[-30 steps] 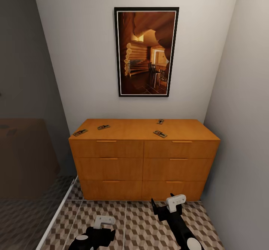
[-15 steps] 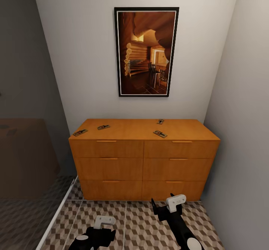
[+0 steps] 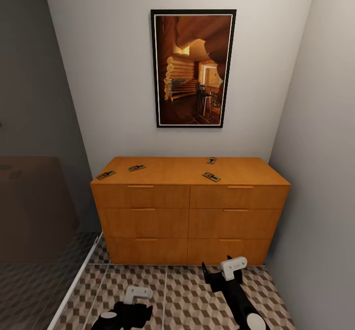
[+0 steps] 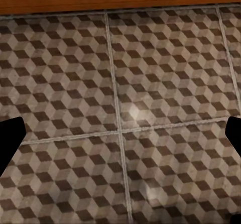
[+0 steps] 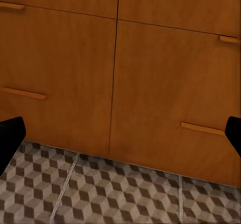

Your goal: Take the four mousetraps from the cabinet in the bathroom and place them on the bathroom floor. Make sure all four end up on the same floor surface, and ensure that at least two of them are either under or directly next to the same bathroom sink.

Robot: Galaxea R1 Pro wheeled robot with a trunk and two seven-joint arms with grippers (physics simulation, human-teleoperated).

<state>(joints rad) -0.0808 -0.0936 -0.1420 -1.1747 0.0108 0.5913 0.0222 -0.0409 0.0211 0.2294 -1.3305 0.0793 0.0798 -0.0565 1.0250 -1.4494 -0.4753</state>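
Observation:
Several mousetraps lie on top of the cabinet (image 3: 190,207): two near its left end (image 3: 106,175) (image 3: 137,168) and two right of centre (image 3: 211,160) (image 3: 211,177). All the drawers are closed. My left gripper (image 3: 132,304) hangs low over the bathroom floor (image 3: 187,295), and its wrist view has open fingers (image 4: 10,138) over bare tiles (image 4: 150,83). My right gripper (image 3: 222,273) is in front of the cabinet's bottom right drawer, open, facing the lower drawer fronts (image 5: 165,83) with nothing between its fingers (image 5: 11,133). The sink is out of view.
A framed picture (image 3: 193,68) hangs above the cabinet. A glass shower partition (image 3: 34,172) with darker tiles and a white threshold strip (image 3: 74,285) bounds the left. A grey wall (image 3: 320,172) stands close on the right, leaving a narrow strip of floor.
Both arms have sunk very slightly at the bottom of the head view. The mousetraps and cabinet are unchanged.

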